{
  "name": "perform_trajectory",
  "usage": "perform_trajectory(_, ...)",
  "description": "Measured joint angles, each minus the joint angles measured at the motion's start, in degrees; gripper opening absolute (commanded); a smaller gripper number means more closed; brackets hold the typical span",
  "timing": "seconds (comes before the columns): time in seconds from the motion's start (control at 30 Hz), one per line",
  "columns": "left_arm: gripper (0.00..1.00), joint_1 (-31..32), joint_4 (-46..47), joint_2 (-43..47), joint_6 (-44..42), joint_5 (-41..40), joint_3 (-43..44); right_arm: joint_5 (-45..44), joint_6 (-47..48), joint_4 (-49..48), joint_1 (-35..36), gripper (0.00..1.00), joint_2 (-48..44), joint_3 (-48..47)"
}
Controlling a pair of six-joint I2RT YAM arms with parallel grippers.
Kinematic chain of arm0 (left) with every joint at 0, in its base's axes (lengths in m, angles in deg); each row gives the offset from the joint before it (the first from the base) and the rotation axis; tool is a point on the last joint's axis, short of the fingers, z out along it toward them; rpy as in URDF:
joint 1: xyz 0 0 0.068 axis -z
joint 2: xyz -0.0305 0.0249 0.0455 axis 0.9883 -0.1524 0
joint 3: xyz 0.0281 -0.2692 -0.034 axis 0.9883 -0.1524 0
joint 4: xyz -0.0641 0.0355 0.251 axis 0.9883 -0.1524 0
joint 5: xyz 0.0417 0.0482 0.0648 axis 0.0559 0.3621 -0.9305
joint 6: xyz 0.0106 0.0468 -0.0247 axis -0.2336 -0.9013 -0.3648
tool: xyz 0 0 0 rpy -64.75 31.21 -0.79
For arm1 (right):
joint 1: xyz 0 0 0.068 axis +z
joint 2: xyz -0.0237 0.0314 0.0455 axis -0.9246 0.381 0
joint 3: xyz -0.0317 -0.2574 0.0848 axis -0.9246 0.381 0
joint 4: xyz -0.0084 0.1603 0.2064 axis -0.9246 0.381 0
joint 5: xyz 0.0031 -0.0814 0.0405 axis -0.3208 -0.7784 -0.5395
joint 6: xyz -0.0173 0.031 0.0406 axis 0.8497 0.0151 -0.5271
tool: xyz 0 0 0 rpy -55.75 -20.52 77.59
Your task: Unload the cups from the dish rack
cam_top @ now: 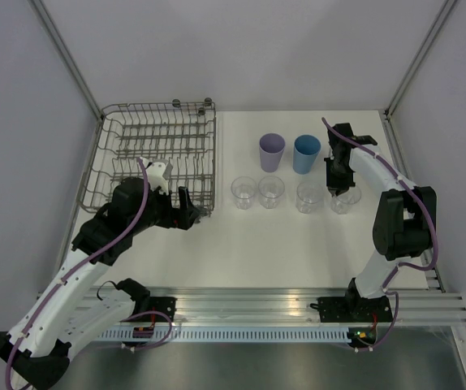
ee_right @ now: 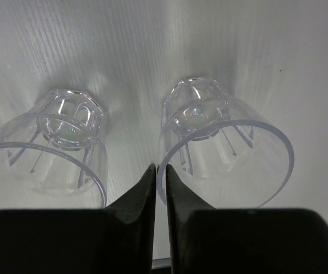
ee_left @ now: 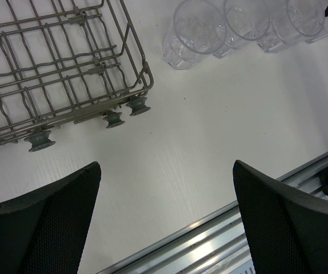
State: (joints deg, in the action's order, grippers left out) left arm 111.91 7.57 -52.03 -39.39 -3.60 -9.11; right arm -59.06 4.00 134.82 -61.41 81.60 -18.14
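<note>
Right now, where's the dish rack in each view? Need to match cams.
Top external: dish rack upper left, left of all the cups.
Left wrist: upper left, its corner and feet showing.
Right wrist: not in view.
Shared landmark: the clear cups, a row right of centre from above, top right in left wrist, two filling right wrist.

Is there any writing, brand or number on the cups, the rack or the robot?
No readable text anywhere.
The clear cups, lilac cup, blue cup and dish rack show no lettering.
Coloured specks at the arm bases are too small to read.
</note>
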Motion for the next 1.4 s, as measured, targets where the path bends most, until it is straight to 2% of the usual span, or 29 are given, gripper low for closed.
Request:
perform_trajectory(0.2,1.0,0.0,0.0,-0.3,0.0,-0.1,0.0,-0.2,0.0,0.7,0.0,0.25,-0.9,0.3)
perform_trajectory(0.3,1.0,0.0,0.0,-0.6,0.0,-0.8,0.0,-0.5,-0.1,1.3,0.0,0.34,-2.7,0.3)
perform_trajectory(0.4,1.0,-0.2,0.0,-0.8,0.0,-3.9,0.0,-0.6,-0.1,2.0,0.0,0.48,-5.0,-0.1)
perform_trajectory(0.43,1.0,-0.6,0.0,-0.8,0.0,-5.1,0.0,-0.7,-0.1,2.1,0.0,0.59,-5.9,-0.3)
perform_trajectory(0.5,1.0,-1.8,0.0,-0.8,0.0,-7.0,0.0,-0.9,0.0,2.4,0.0,0.66,-7.6,-0.9)
perform_trajectory(0.53,1.0,-2.6,0.0,-0.7,0.0,-8.0,0.0,-1.0,0.0,2.5,0.0,0.97,-8.7,-1.1)
perform_trajectory(0.7,1.0,-7.9,0.0,0.0,0.1,-13.3,0.0,-0.9,0.5,3.1,0.0,0.98,-16.0,-1.3)
perform_trajectory(0.87,1.0,-8.8,-1.5,0.8,0.0,-17.5,2.0,-0.9,1.4,2.5,0.7,0.98,-26.6,-1.1)
perform_trajectory(1.2,1.0,-8.8,-9.2,5.4,-0.6,-21.0,16.5,0.0,3.3,-2.1,4.9,0.98,-55.5,5.3)
perform_trajectory(1.4,1.0,-8.8,-15.8,8.9,-2.2,-21.3,24.4,-0.7,3.6,-1.4,8.9,0.98,-64.7,7.5)
